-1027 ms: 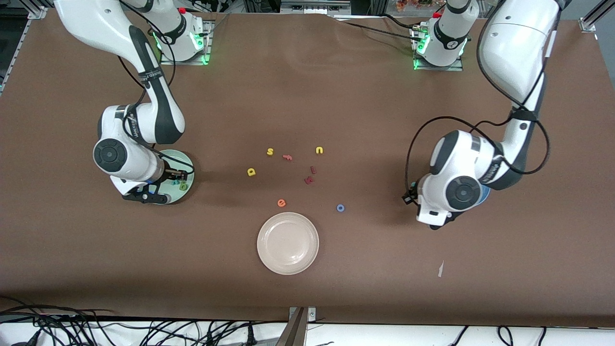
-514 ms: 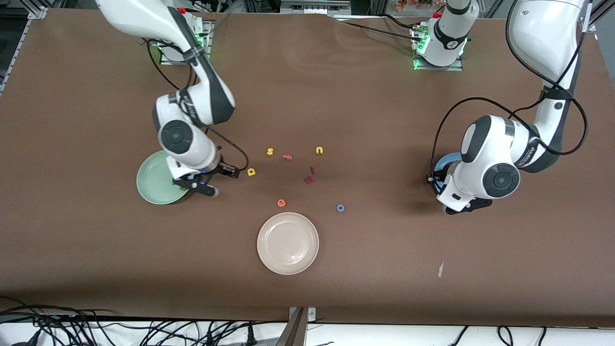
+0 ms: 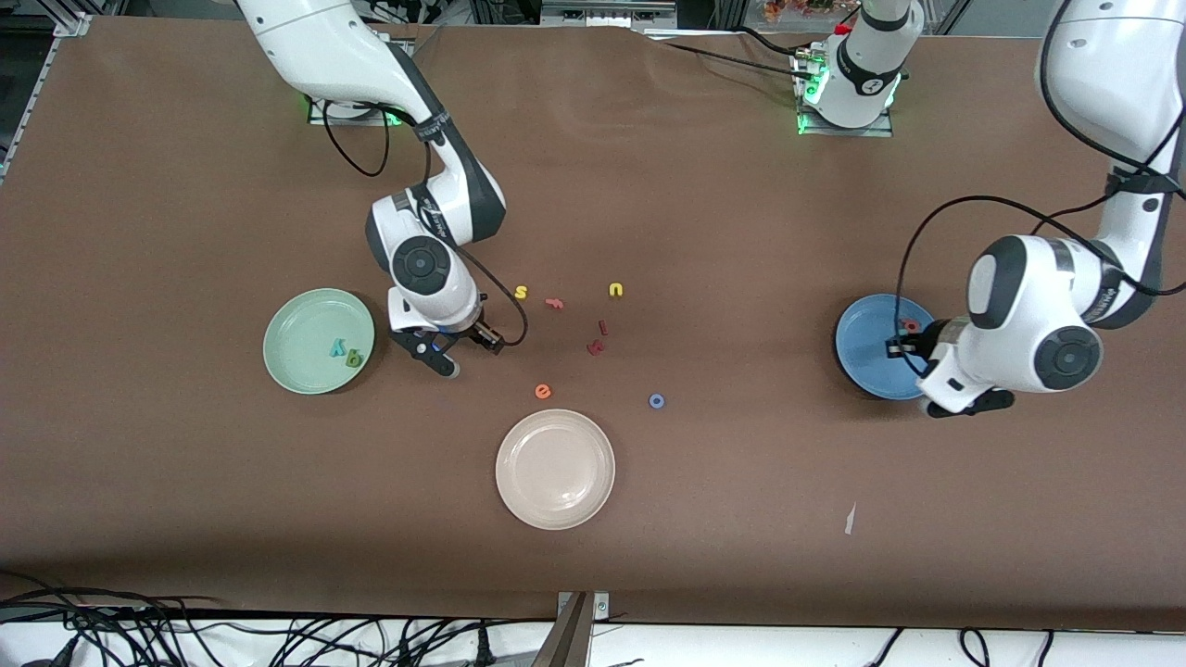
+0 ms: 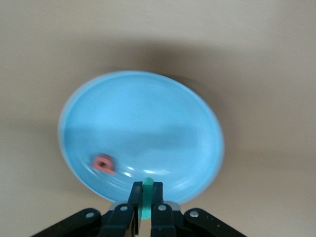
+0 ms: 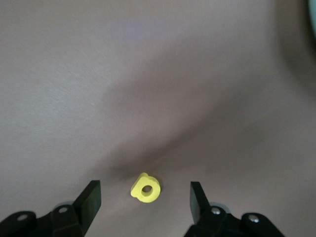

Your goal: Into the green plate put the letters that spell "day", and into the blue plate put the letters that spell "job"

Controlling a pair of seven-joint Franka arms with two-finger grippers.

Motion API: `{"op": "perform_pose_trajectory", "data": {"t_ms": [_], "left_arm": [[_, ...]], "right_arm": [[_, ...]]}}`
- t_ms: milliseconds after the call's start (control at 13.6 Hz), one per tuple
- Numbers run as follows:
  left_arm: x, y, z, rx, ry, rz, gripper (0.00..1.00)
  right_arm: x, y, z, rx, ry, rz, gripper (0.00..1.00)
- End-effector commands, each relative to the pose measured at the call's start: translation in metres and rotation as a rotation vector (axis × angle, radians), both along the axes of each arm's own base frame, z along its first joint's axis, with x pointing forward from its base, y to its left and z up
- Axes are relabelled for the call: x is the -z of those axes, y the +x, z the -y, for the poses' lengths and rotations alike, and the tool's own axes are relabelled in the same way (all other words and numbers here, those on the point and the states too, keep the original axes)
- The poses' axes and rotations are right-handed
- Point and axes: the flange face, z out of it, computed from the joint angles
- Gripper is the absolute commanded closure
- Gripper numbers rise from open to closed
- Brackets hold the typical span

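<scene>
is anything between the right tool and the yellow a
Nothing visible. The right tool hangs open directly over the yellow a, which lies alone on bare table between the fingers, with no other letter in that view.

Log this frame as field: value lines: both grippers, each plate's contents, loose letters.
left gripper: shut on teal "j", over blue plate
right gripper: open, over yellow "a" on table
blue plate: salmon-pink "b"
green plate: teal "y", dark green "d"
cream-white plate: no letters
loose on table: blue "o", orange "e", yellow "s", yellow "u", dark red letters
</scene>
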Motion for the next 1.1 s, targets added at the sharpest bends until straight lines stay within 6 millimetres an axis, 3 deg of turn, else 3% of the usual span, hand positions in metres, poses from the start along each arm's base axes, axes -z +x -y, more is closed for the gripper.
{"op": "perform_pose_trajectory", "data": {"t_ms": [0, 73, 147, 220, 440, 514, 880, 1027], "left_arm": [[0.033, 0.001, -0.009, 0.045, 0.027, -0.006, 1.0], [0.034, 0.0, -0.011, 0.048, 0.025, -0.008, 0.65], [0.038, -0.001, -0.009, 0.059, 0.02, -0.017, 0.23], [0.037, -0.001, -0.006, 0.058, 0.021, -0.023, 0.0], [0.029, -0.004, -0.007, 0.034, 0.021, -0.039, 0.0], [0.017, -0.004, 0.0, 0.001, 0.027, -0.031, 0.0], [-0.013, -0.007, 0.122, -0.287, 0.007, 0.015, 0.0], [-0.021, -0.007, 0.186, -0.429, -0.004, 0.085, 0.0]], "right_arm": [[0.003, 0.002, -0.003, 0.034, 0.003, 0.003, 0.19], [0.007, 0.002, -0.002, 0.036, -0.001, -0.002, 0.19], [0.01, 0.001, -0.002, 0.036, -0.004, -0.005, 0.19], [0.015, -0.002, -0.001, 0.035, -0.008, -0.01, 0.2], [0.028, -0.006, 0.003, 0.035, 0.001, 0.015, 0.23], [0.033, -0.008, 0.002, 0.033, 0.0, 0.012, 0.24], [0.033, -0.012, -0.006, 0.038, -0.002, 0.015, 0.35], [0.033, -0.012, -0.006, 0.038, -0.002, 0.015, 0.42]]}}
